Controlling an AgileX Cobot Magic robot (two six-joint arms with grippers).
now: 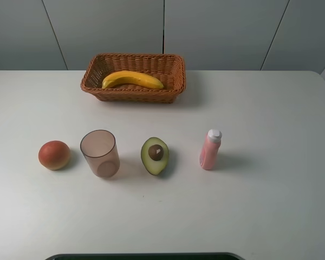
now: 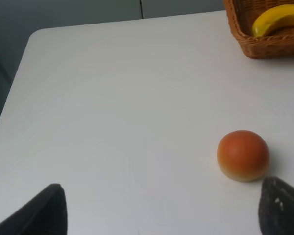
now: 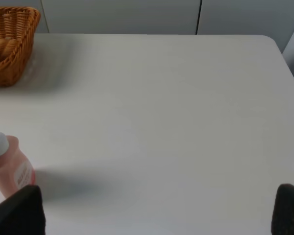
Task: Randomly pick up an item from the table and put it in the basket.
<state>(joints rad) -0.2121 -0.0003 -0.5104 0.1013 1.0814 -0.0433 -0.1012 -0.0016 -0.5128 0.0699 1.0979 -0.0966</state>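
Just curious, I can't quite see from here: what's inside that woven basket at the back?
A single yellow banana lies inside the basket, along its length. The basket floor under the banana is covered, so anything beneath it cannot be seen.

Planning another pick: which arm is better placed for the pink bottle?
Right, probably. The pink bottle sits close by the right gripper, open and empty; the left gripper faces the orange-red fruit instead.

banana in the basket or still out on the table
In the basket. The banana lies inside the wicker basket, its woven walls around it, well behind the row of items on the table.
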